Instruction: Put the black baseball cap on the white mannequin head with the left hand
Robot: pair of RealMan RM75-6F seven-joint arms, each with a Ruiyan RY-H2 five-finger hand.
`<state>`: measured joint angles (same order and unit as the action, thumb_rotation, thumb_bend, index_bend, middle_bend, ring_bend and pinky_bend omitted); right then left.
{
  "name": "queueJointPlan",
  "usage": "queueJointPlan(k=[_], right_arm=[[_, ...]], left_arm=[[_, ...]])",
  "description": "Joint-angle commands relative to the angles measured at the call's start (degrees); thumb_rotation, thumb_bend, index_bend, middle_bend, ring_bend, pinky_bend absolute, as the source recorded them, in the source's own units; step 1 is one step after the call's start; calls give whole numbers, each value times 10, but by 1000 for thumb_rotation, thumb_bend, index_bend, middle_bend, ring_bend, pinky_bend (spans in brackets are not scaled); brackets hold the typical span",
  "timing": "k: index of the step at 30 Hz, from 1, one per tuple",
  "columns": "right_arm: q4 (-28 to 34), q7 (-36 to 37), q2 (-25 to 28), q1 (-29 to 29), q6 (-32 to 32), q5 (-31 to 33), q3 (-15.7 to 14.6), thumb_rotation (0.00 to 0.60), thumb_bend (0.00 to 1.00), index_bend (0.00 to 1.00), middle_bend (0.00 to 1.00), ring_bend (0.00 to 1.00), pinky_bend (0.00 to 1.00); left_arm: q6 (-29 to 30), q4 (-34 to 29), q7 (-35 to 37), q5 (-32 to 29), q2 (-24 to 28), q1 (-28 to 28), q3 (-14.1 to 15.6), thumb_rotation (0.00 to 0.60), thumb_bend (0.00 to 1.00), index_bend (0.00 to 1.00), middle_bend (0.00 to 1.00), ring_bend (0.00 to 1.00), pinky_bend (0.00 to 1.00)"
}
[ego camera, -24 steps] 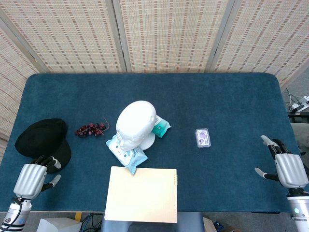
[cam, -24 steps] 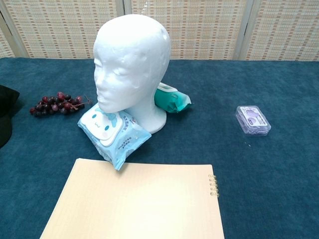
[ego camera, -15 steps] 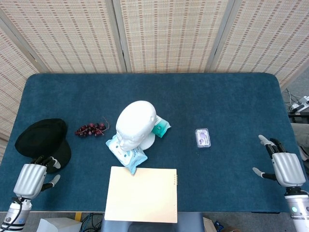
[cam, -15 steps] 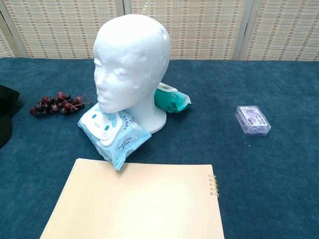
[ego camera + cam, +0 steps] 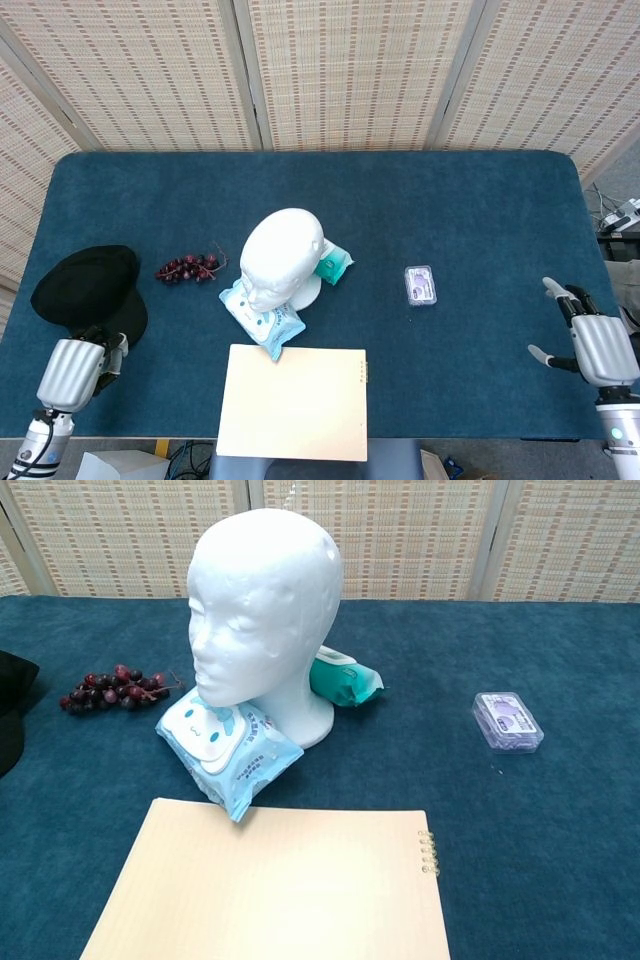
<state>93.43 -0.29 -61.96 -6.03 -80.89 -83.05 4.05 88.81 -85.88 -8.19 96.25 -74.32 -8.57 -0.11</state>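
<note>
The black baseball cap (image 5: 86, 287) lies flat at the table's left edge; the chest view catches only a sliver of the cap (image 5: 10, 715). My left hand (image 5: 72, 368) sits just in front of it, fingertips (image 5: 101, 338) curled onto the near edge of the brim, thumb bent in beside them. Whether it has a grip on the brim I cannot tell. The white mannequin head (image 5: 281, 257) stands bare and upright mid-table, large in the chest view as the same head (image 5: 262, 610). My right hand (image 5: 598, 345) hovers at the far right, fingers apart, holding nothing.
Dark grapes (image 5: 186, 268) lie between cap and head. A blue wipes pack (image 5: 260, 320) and a teal pack (image 5: 333, 263) lean against the head's base. A tan spiral notebook (image 5: 293, 401) lies at the front edge, a small purple box (image 5: 419, 285) to the right.
My left hand has shifted slightly right toward the brim, and its thumb, earlier stuck out sideways, is now closed in toward the fingers. The right hand has stayed in place. The cap has not moved.
</note>
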Motion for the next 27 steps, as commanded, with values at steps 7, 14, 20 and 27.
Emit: queueJointPlan(k=[7,14,20,27], right_arm=[[2,-2,0,1,-3,-4,-2,600,31,81,265,145,499],[1,4,2,2,-3,-5,-2,600,31,82,265,145,499],[1,12,5,4,-8,-9,-2,600,31,82,265,145,499],[0,23,8,5,-10,-11,-2,600,30,82,265,145,499]], left_arm=[[15,12,6,16,-13,2,3,600,580,700,966,564,627],[21,27,16,26,-21,7,13,600,198,425,747,464,627],[13,33,-5,28,-38,9,20,600,60,353,541,291,580],[-16,46,-35,17,-74,4,24,600,27,211,249,42,351]])
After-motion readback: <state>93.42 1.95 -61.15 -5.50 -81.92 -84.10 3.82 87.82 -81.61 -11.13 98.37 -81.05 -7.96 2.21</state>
